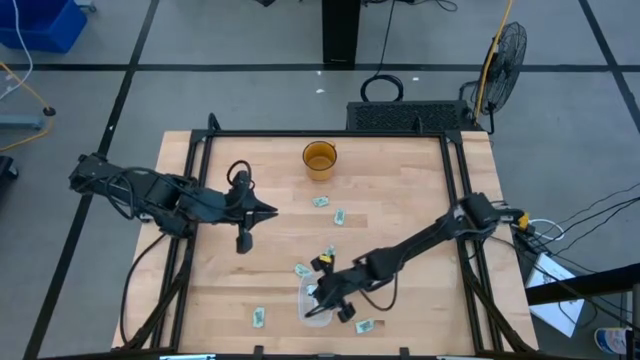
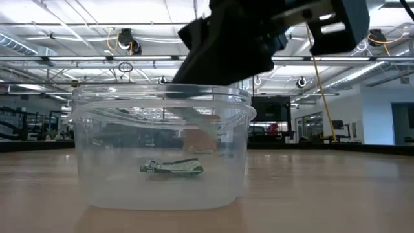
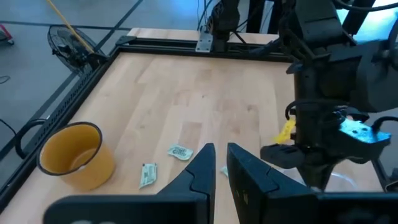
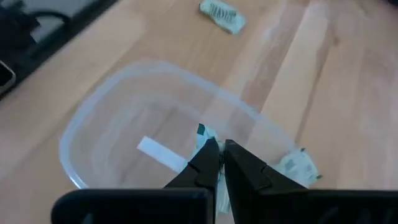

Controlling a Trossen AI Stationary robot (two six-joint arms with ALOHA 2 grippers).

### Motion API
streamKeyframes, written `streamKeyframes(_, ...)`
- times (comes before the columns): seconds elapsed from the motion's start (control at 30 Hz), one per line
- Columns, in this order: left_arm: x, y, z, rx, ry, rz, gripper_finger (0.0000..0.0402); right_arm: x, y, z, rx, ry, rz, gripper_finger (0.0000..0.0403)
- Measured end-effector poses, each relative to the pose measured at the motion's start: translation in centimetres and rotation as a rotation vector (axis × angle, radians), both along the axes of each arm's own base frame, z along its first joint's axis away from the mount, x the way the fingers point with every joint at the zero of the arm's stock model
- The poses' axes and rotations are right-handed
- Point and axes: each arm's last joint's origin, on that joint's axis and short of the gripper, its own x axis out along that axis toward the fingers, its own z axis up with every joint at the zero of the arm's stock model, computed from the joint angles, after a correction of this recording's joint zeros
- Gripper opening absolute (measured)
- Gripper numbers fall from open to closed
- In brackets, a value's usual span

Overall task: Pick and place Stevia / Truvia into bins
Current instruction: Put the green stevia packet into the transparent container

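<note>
The clear bin (image 1: pixel 316 308) stands near the table's near edge; in the low view one green-and-white sachet (image 2: pixel 171 168) shows through the bin, lying on the wood behind it. My right gripper (image 4: pixel 222 149) hangs over the bin's (image 4: pixel 112 106) opening, shut on another sachet. In the high view my right gripper (image 1: pixel 320 296) is over the bin. Loose sachets lie flat on the wood around it (image 1: pixel 302 270) (image 1: pixel 259 318) (image 1: pixel 365 325) (image 1: pixel 340 216) (image 1: pixel 320 201). My left gripper (image 1: pixel 270 211) hovers part open over the table's left half, holding nothing. My right gripper pinches a pale green and white sachet (image 4: pixel 202 132) between its two fingers, coming from above and pointing down into the bin. One end of the sachet pokes out past the fingertips. It is lifted clear, above the bin's floor.
A round amber cup (image 1: pixel 320 160) stands near the far edge, also seen in the left wrist view as the cup (image 3: pixel 74 155). A black frame (image 1: pixel 320 134) runs along the table's far and side edges. Loose sachets lie between the cup and the bin.
</note>
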Motion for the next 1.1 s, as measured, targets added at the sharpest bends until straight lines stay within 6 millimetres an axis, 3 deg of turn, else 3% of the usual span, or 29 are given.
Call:
streamKeyframes(0.17,-0.1,0.0,-0.2,-0.004,0.026,0.007,0.0047,0.3,0.1,-1.7,0.012,0.042,-0.033,0.0011)
streamKeyframes(0.3,-0.2,0.1,-0.4,-0.031,0.043,0.020,0.0047,0.2,0.1,-1.8,0.014,0.050,-0.024,0.0021)
streamKeyframes(0.5,-0.6,0.0,-1.0,-0.074,0.125,-0.022,0.0047,0.2,0.1,-1.6,0.013,0.042,-0.003,0.0070)
streamKeyframes(0.67,-1.6,-0.5,-2.2,-0.164,0.290,-0.076,0.0047,0.4,0.2,-1.4,0.015,0.015,0.002,0.0107)
streamKeyframes(0.87,-2.9,-2.9,-6.2,-0.342,0.506,-0.117,0.0047,0.3,0.1,0.4,0.014,-0.047,0.024,0.0122)
streamKeyframes(1.0,-4.6,-5.0,-10.5,-0.440,0.666,-0.085,0.0047,0.0,0.0,2.2,0.011,-0.089,0.042,0.0120)
streamKeyframes(1.1,-5.4,-6.4,-13.6,-0.511,0.667,-0.081,0.0047,-0.3,-0.3,3.8,0.009,-0.134,0.057,0.0117)
